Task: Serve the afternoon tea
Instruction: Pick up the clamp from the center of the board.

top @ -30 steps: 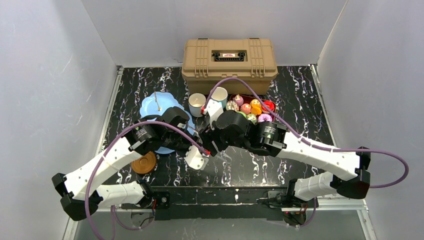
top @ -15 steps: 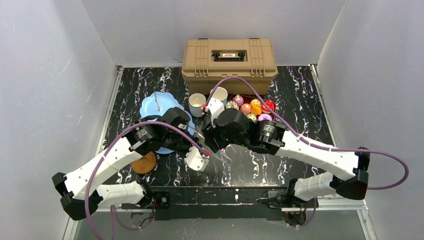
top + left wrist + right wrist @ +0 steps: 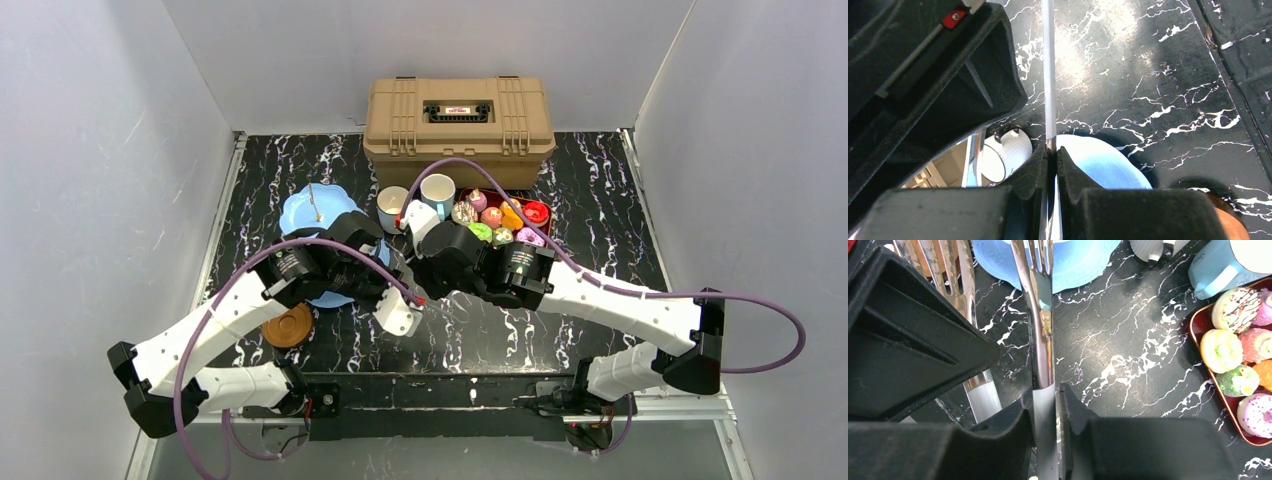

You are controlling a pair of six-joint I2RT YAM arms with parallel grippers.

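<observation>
Light-blue scalloped cake stand (image 3: pixel 300 214) sits left of centre, partly under the left arm, with a brown saucer (image 3: pixel 290 326) nearer. To its right stand the white mug (image 3: pixel 392 207) and the light-blue mug (image 3: pixel 437 190), then toy cakes (image 3: pixel 482 231) in a dark-red tray (image 3: pixel 1194 327). The right gripper (image 3: pixel 1046 390) is clamped on a metal fork (image 3: pixel 1040 315). The left gripper (image 3: pixel 1050 152) is clamped on a pale-handled fork. A tan toolbox (image 3: pixel 460 115) stands at the far edge.
</observation>
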